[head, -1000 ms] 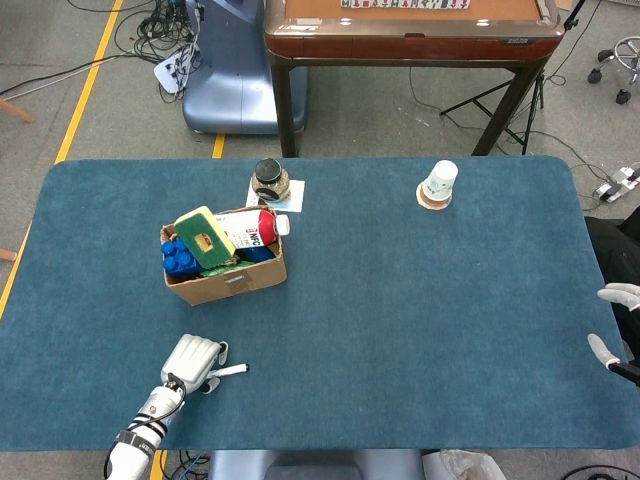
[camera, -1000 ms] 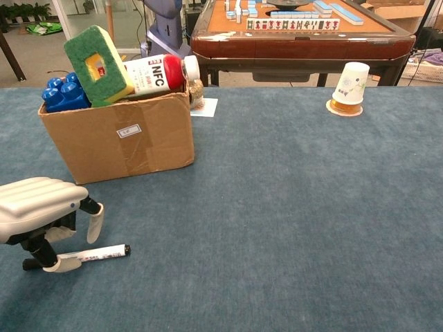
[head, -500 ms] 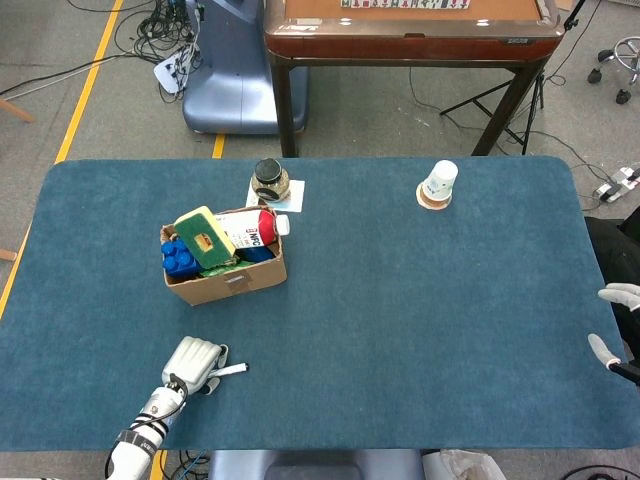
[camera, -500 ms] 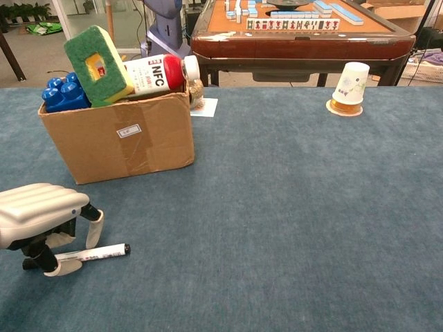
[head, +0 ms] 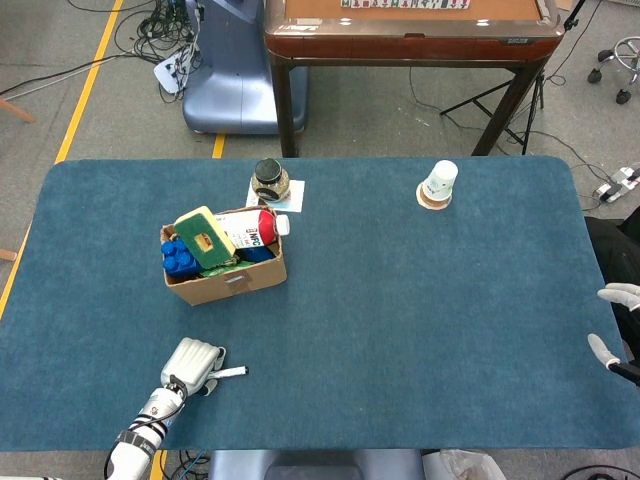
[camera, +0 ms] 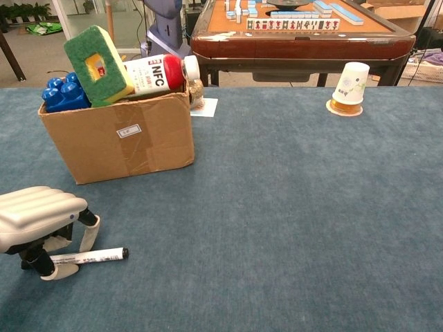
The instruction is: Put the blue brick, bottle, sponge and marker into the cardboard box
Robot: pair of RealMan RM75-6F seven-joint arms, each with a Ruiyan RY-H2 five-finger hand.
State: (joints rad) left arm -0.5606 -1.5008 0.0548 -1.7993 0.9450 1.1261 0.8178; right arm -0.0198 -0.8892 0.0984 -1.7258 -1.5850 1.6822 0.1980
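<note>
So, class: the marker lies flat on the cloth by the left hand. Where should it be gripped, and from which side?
Grip the marker on its white barrel, mid-length, coming down from above. It lies flat, black cap pointing right, so thumb and fingers can only close across its thin sides. The left hand already sits over its left end.

brick (camera: 64, 94) blue | sponge (camera: 98, 63) green-yellow | marker (camera: 88, 257) white (black cap) | box (camera: 124, 138) brown

Head view looks steeply down from high, taking in the whole bench (head: 400, 300). Chest view sits low, facing 12 o'clock. Both share the cardboard box (head: 226, 280) (camera: 118, 138).
</note>
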